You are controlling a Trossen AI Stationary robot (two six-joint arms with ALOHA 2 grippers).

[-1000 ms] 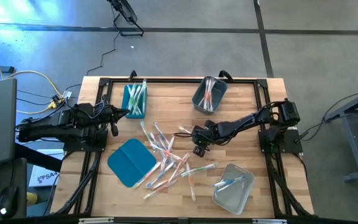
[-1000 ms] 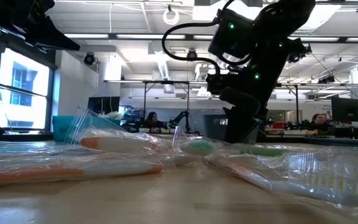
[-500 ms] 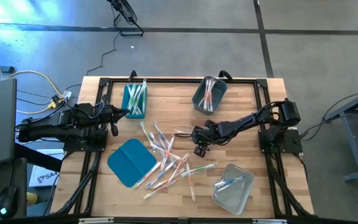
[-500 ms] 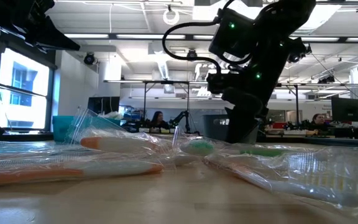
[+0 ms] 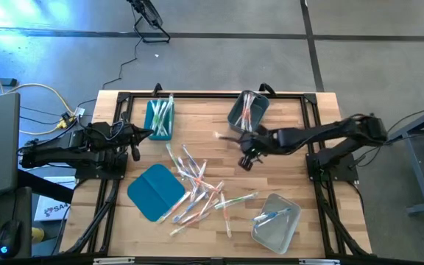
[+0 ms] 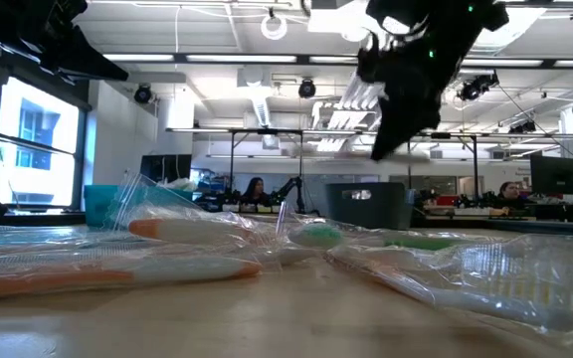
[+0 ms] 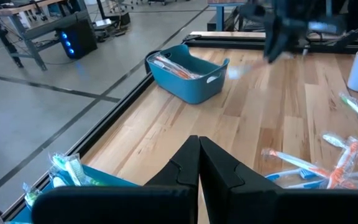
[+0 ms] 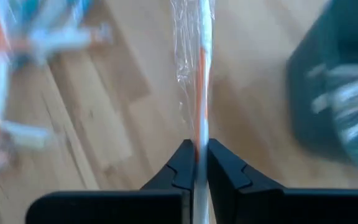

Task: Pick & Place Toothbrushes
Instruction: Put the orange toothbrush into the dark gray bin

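A loose pile of wrapped toothbrushes (image 5: 197, 184) lies on the wooden table's middle. My right gripper (image 5: 238, 140) hovers above the table between the pile and the grey bin (image 5: 248, 112). It is shut on one wrapped toothbrush with an orange stripe (image 8: 201, 62), whose end (image 5: 221, 135) sticks out toward the table's left. My left gripper (image 7: 199, 149) is shut on nothing and waits at the table's left side (image 5: 147, 133). My right gripper pinches the orange-striped toothbrush between its two fingers (image 8: 180, 167), on the handle (image 8: 199, 134). The toothbrush runs straight out ahead along the fingers. It is lifted clear of the table, and its clear wrapper (image 8: 185, 56) stands off beside it.
A teal bin (image 5: 160, 118) with green toothbrushes stands at the far left. A clear bin (image 5: 277, 221) with blue ones stands at the near right. A flat teal lid (image 5: 155, 191) lies left of the pile. The grey bin holds orange-striped toothbrushes.
My right gripper has risen from the table beside the pile and swung toward the far edge and the grey bin. The orange-striped toothbrush has come up with it, lifted clear of the wood. The pile has stayed put.
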